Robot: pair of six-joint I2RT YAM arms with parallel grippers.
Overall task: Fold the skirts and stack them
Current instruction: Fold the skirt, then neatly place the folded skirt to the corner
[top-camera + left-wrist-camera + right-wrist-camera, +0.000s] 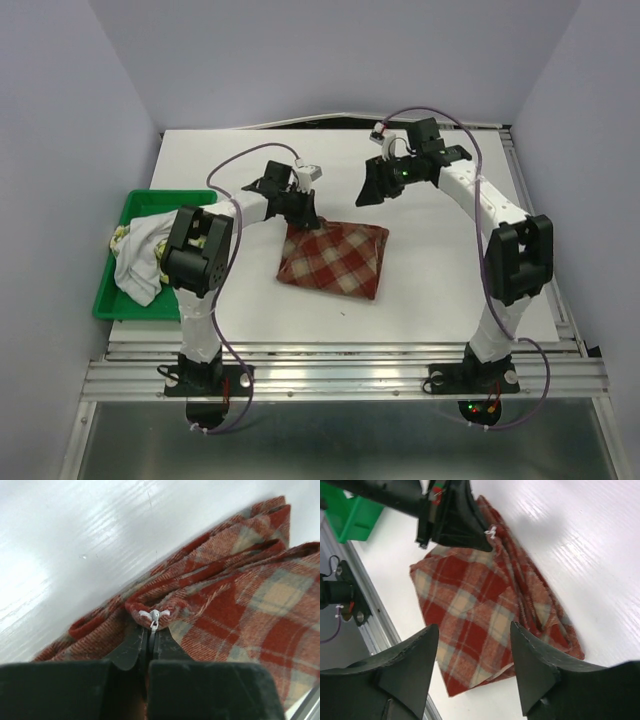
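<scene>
Well off to the left of the left tool (pixel 303 212), the green tray (pixel 108 305) is holding the white skirt (pixel 140 268) and the fruit-print skirt (pixel 119 236), both lying bunched and unfolded. Right at this tool's tips, the plaid skirt (pixel 335 260) is lying on the bench (pixel 450 280), roughly folded. The tool is clenching on the skirt's far-left edge, where a rolled hem and a small zipper pull are showing at the closed jaws. Further to the right, the right tool (pixel 378 188) is hovering released, jaws standing wide, above the far-right part of the skirt and touching nothing. Judging by the woolly weave and the soft ridges, this cloth is going to be light, limp and fairly grippy, so it is likely to be sagging and dragging wherever nothing is supporting it. A hem or a corner, with all layers pinched together, is looking like the best hold. A pinch on only the top layer is risking the fold opening.
</scene>
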